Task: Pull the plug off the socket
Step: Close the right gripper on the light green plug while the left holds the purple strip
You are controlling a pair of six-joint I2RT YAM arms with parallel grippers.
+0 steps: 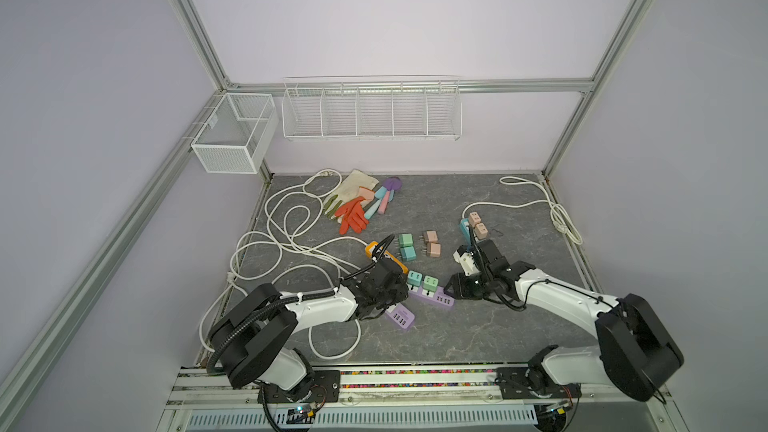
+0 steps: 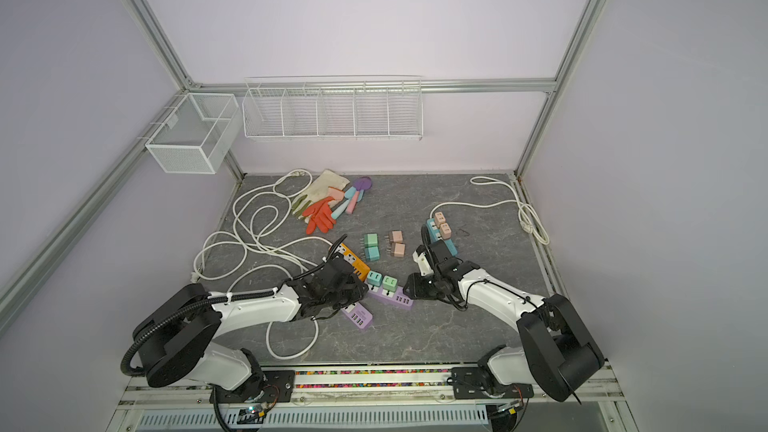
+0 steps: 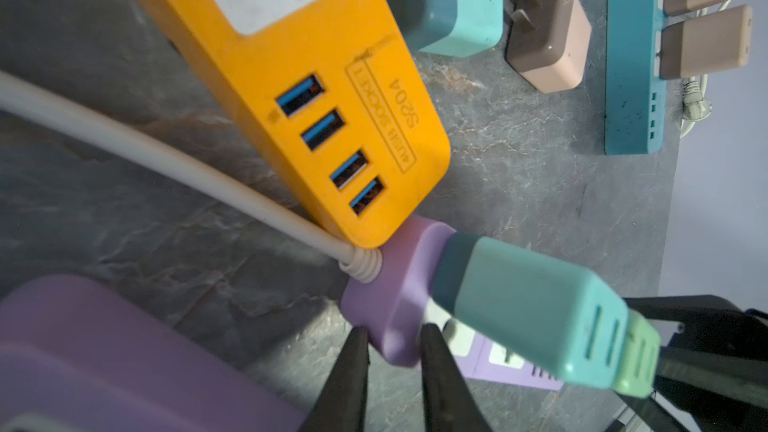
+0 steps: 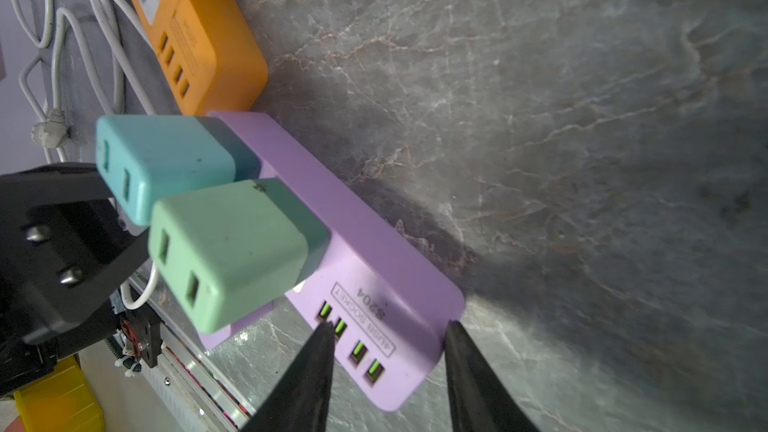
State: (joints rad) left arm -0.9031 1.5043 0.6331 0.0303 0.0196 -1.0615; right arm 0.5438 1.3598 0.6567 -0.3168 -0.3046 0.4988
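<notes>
Purple socket strip [image 1: 440, 300], near centre, carries teal plug [image 1: 414, 278] and green plug [image 1: 431, 283]. Left gripper [image 3: 394, 334] clenched on its cord end; right gripper [image 4: 390, 326] straddles its USB end, contact unclear. Loose hold: strip may lift with plug.

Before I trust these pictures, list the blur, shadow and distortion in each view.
Left wrist view: nearest purple power strip blurred, orange power strip lettering sharp. Right wrist view: dark shadow on the table beside the plugged purple power strip. In both top views: frame posts lean outward, wide-angle.
</notes>
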